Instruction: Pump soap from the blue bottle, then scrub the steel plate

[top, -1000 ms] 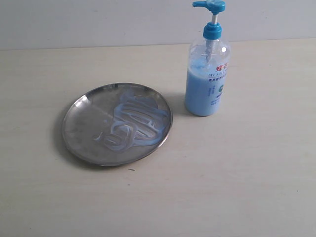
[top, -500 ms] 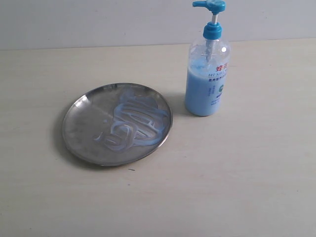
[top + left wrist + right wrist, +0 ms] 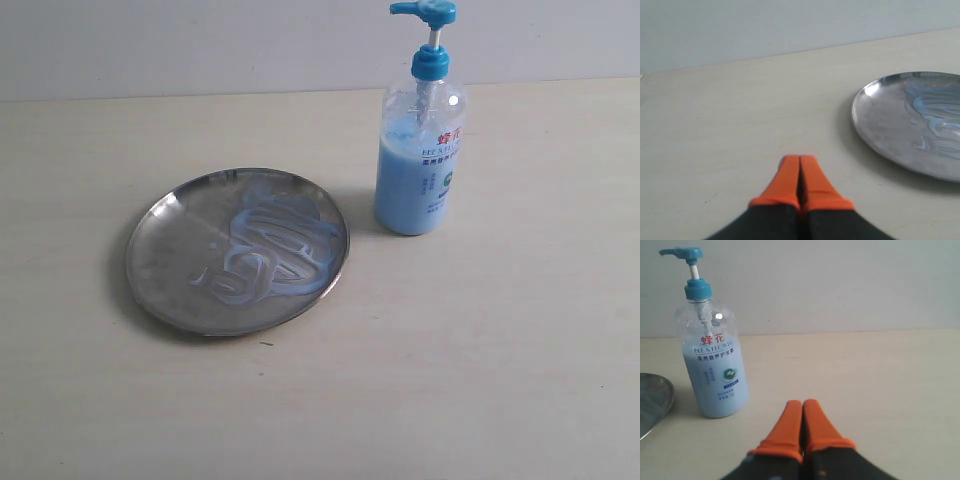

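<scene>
1. Looking across the pale counter (image 3: 480, 350), we see the steel plate (image 3: 165, 250) lying flat on the left. The blue bottle (image 3: 415, 180) stands upright just beside the plate's far right edge, with a narrow gap between them.
2. We find the soap (image 3: 275, 245) spread in pale blue streaks and loops over the middle and right of the plate. The left part of the plate is bare and shiny.
3. We see light-blue liquid filling most of the bottle. Its pump head (image 3: 425, 10) is raised with the spout pointing left, and the label with red characters faces the near side.
4. In the left wrist view, the left fingers (image 3: 786, 182) are pressed together with nothing between them. They sit over bare counter, near the plate (image 3: 885, 120) but apart from its rim, and the soap (image 3: 935, 110) shows on the plate's surface.
5. In the right wrist view, the right fingers (image 3: 790, 425) are likewise closed and empty over bare counter. The bottle (image 3: 715, 370) stands beyond them without touching, and an edge of the plate (image 3: 652, 395) shows past the bottle.
</scene>
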Robot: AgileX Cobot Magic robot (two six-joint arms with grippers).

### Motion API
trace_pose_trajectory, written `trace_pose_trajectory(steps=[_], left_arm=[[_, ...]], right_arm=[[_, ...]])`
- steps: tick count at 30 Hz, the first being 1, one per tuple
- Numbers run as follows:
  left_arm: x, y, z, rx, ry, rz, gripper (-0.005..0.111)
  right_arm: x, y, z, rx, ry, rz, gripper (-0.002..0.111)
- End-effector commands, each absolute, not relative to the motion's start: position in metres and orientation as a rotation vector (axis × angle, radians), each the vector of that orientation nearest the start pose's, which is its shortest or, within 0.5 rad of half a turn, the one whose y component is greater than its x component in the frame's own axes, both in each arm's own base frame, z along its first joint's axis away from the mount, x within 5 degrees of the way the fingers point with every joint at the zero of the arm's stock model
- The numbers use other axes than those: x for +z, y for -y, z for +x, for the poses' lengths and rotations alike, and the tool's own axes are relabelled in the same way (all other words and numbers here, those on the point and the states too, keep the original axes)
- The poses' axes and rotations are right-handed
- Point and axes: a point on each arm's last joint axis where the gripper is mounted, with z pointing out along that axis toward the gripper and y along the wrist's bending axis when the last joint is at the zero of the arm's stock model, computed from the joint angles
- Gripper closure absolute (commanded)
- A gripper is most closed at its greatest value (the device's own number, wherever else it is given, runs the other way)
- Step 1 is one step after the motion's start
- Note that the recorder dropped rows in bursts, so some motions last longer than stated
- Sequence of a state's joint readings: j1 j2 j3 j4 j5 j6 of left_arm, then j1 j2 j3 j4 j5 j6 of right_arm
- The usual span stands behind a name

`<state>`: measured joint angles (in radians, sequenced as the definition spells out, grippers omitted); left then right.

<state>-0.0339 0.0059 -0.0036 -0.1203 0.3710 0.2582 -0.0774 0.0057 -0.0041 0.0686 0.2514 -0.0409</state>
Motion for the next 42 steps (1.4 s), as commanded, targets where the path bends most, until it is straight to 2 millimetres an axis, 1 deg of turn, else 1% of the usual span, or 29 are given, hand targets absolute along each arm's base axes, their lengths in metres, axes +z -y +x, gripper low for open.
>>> trace_pose_trajectory(steps=[1,8,42], left_arm=[[0.1803,0.0063,0.0527,0.025,-1.839,0.194,0.107],[0.1803,0.0063,0.0527,0.025,-1.839,0.194,0.107],[0.1803,0.0063,0.0527,0.025,-1.839,0.194,0.107]], right_arm=[[0.1895,0.0027,0.055,-0.018,-1.742,0.086,0.108],[0.1824,0.002,0.0535,-0.011,-1.823,0.087,0.108],[0.1824,0.0019,0.0535,-0.002,-1.822,0.096,0.108]])
